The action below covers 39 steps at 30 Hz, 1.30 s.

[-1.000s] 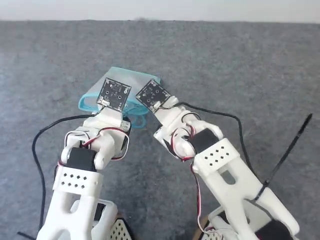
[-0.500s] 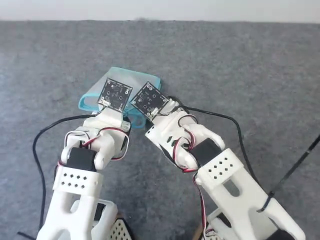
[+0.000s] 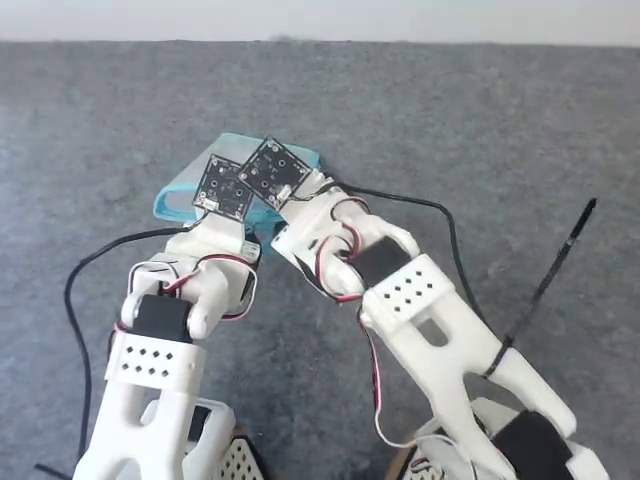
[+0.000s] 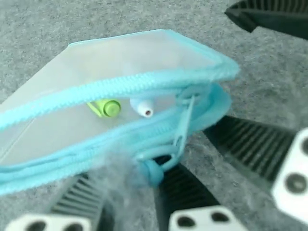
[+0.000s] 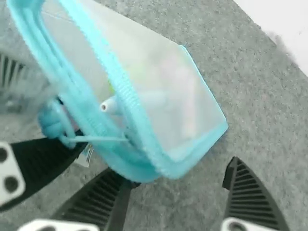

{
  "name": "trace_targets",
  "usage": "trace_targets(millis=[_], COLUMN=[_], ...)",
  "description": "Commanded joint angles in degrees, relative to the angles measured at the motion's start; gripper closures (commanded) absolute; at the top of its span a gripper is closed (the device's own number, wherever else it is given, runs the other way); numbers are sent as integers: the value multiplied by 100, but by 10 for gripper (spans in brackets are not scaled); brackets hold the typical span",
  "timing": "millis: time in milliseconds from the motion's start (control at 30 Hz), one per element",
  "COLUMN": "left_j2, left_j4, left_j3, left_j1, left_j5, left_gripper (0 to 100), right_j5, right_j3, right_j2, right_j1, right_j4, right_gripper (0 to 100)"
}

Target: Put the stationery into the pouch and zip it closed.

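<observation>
My right gripper point(image 5: 178, 173) gapes around the pouch point(image 5: 159, 96) corner; left gripper point(image 4: 130, 180), I can't tell. The zip point(image 4: 120, 86) is undone, so a clumsy tug could spill the pens point(image 4: 108, 107).

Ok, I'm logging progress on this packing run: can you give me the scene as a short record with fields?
pouch: light blue, translucent, on grey carpet
zip: open, mouth gaping
inside: green tip and white tip of stationery
pull: cord with a bead, at the zip's end
left gripper: at the mouth's lower edge, by the pull
right gripper: open, jaws either side of the pouch's end
left to do: zip not yet closed
</observation>
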Motion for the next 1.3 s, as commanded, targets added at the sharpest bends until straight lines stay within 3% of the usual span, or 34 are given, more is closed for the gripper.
trace_targets(millis=[0, 267, 467, 800, 1067, 1267], left_j2=[-105, -105, -141, -158, -158, -158], left_j4=[9, 9, 9, 9, 9, -18], left_j3=[-356, -356, -312, -22, -40, -22], left_j1=[-26, -26, -26, -35, -35, -35], left_j5=[-62, -53, -62, -44, 97, 97], left_gripper=[988, 988, 988, 988, 988, 988], right_j5=[70, 281, 105, -791, -844, -1037], right_j3=[-457, -378, -193, -176, -141, -97], right_j2=[-40, -40, 31, 22, 22, -40], right_j1=[-75, -48, -40, 365, 356, 514], right_j4=[-40, -48, -312, -233, -145, 488], right_gripper=[720, 719, 717, 720, 720, 719])
